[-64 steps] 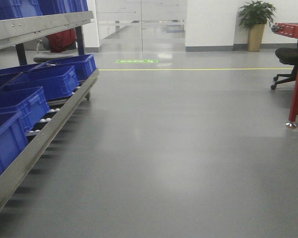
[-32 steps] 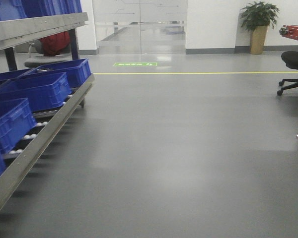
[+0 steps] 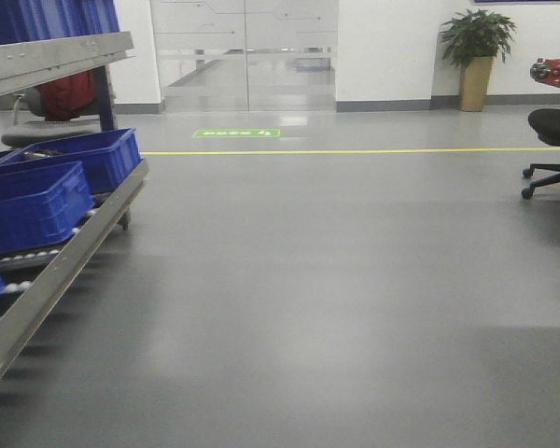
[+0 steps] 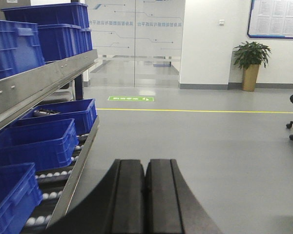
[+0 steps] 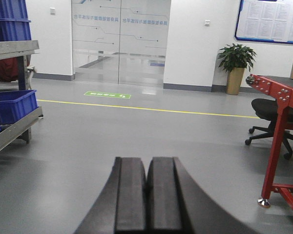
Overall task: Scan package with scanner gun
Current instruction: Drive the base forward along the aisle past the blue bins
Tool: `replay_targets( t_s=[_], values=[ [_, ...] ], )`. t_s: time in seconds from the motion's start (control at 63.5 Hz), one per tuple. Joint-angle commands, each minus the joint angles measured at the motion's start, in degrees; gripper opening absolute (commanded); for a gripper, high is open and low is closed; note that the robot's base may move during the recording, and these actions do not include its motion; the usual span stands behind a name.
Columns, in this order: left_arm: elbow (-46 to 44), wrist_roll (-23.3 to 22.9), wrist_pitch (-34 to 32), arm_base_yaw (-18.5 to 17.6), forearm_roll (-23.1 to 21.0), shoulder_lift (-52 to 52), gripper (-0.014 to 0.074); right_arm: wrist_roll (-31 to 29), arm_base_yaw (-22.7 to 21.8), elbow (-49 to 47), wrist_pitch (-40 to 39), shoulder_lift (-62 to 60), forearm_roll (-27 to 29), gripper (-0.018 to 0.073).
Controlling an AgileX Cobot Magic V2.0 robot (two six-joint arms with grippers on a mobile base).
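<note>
The left hand (image 4: 145, 200) and right hand (image 5: 147, 200) are each pressed fully closed, empty. Left of the left hand, blue bins (image 4: 39, 146) sit on a roller rack (image 4: 77, 178). The package and scanner gun are unseen.

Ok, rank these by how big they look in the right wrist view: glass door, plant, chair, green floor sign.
1. glass door
2. chair and plant: about alike; the chair is nearer and partly hidden by the red table
3. floor sign
</note>
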Motion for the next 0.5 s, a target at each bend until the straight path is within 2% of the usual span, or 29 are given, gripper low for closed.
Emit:
replay_targets(
  t_s=[0.0,0.488],
  values=[
    [-0.07,-0.51,-1.07,-0.21,-0.27,-0.24,-0.0102,-0.09,0.03,-0.03,-1.16,-0.15,-0.42,-0.0162],
    [-0.07,-0.51,-1.07,-0.21,-0.27,-0.24,-0.0102,-0.09,0.03,-0.03,-1.16,-0.15,-0.42,-0.0162]
  ],
)
